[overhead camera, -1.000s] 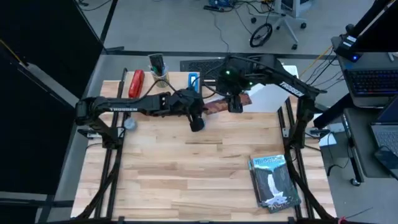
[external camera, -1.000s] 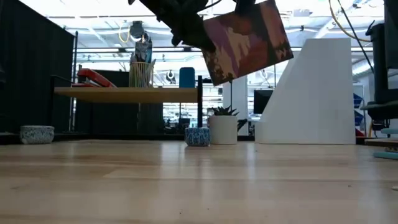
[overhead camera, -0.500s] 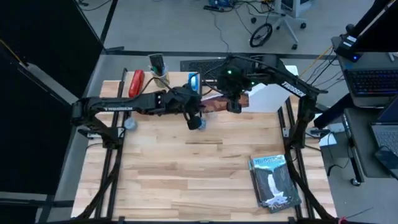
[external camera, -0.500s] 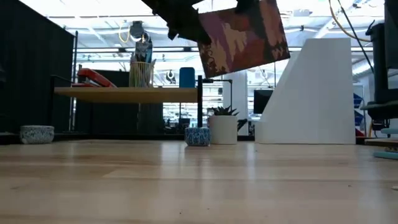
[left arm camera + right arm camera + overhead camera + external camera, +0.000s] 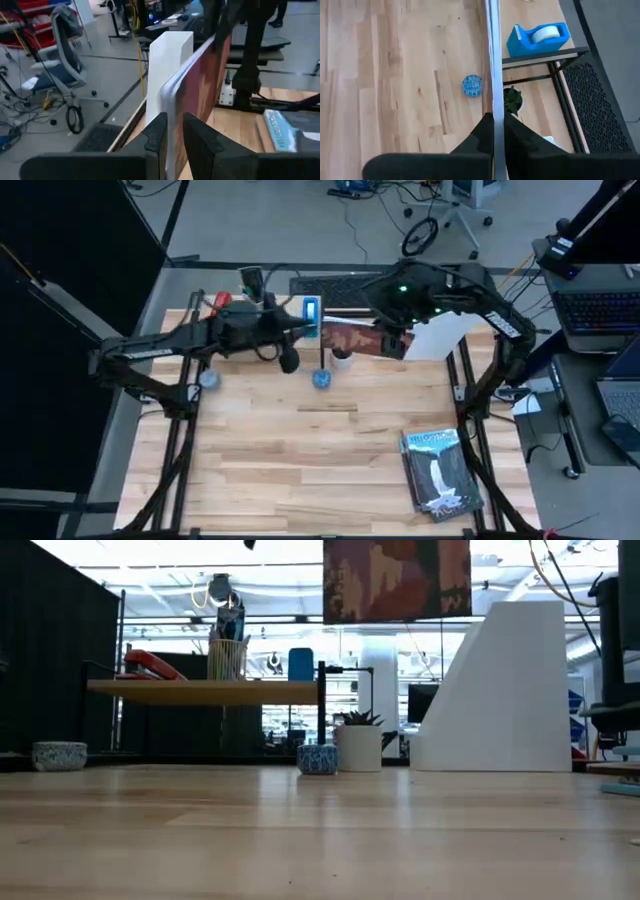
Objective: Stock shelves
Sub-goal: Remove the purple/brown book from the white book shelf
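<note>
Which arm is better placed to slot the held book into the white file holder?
Right. Its claw grips the book right beside the white file holder; the left claw holds the far edge.

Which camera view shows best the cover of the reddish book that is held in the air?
The low view: the reddish book faces it flat. The high view shows a slanted strip, both wrist views mostly its edge.
</note>
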Robot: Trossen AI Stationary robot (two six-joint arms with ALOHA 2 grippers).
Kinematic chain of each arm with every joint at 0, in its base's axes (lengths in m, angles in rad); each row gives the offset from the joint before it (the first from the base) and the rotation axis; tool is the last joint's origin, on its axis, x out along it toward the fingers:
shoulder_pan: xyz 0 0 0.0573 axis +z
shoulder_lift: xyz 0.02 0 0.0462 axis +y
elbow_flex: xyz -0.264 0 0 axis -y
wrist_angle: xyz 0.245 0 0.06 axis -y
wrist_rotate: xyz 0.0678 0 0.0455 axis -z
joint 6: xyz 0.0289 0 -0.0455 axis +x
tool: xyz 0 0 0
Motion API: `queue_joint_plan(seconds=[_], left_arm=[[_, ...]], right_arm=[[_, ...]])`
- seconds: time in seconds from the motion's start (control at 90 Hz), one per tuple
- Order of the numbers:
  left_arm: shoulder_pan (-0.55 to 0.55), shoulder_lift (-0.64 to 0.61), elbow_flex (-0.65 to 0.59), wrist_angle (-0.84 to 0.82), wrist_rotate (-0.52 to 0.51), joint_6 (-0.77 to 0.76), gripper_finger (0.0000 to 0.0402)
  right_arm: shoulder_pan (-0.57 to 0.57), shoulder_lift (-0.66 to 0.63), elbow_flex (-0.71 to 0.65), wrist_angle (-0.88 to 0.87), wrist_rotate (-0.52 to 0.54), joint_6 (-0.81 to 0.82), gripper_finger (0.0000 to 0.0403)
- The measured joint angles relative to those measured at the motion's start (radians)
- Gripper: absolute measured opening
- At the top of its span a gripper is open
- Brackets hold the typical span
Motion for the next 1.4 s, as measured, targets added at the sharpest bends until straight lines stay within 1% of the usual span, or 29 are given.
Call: queue_joint_plan(seconds=[0.133, 0.222, 0.311, 0.4, 0.567, 0.667, 0.756, 0.9, 1.022, 1.322, 1.4], left_arm=[[0.014, -0.023, 0.000, 0.005, -0.010, -0.011, 0.0045], [0.022, -0.024, 0.000, 0.013, 0.001, -0.051, 0.0052], [0.026, -0.010, 0.000, 0.063, 0.036, -0.092, 0.0074], [0.026, 0.021, -0.001, 0.134, 0.078, -0.128, 0.0108], [0.025, 0.113, -0.001, 0.375, 0.204, -0.196, 0.0184], [0.024, 0.181, -0.001, 0.561, 0.222, -0.256, 0.0221], [0.018, 0.242, -0.001, 0.709, 0.236, -0.267, 0.0240], [0.016, 0.323, 0.003, 0.892, 0.241, -0.269, 0.0246], [0.017, 0.377, 0.056, 0.899, 0.241, -0.265, 0.0247], [0.019, 0.473, 0.180, 0.913, 0.226, -0.260, 0.0247], [0.019, 0.485, 0.202, 0.914, 0.240, -0.259, 0.0247]], right_arm=[[-0.007, -0.081, 0.001, 0.003, 0.006, 0.044, 0.0001], [-0.008, -0.136, 0.001, 0.031, 0.042, 0.079, 0.0001], [-0.008, -0.202, 0.001, 0.091, 0.083, 0.097, 0.0001], [-0.008, -0.270, 0.002, 0.173, 0.102, 0.098, 0.0000], [-0.008, -0.362, 0.002, 0.305, 0.101, 0.093, 0.0000], [-0.008, -0.392, 0.002, 0.333, 0.098, 0.084, 0.0000], [-0.008, -0.400, 0.002, 0.317, 0.090, 0.077, 0.0000], [-0.006, -0.396, -0.009, 0.314, 0.008, 0.076, 0.0001], [-0.005, -0.393, -0.042, 0.303, -0.040, 0.076, 0.0002], [-0.005, -0.402, -0.085, 0.299, -0.066, 0.067, 0.0003], [-0.005, -0.405, -0.085, 0.301, -0.066, 0.066, 0.0003]])
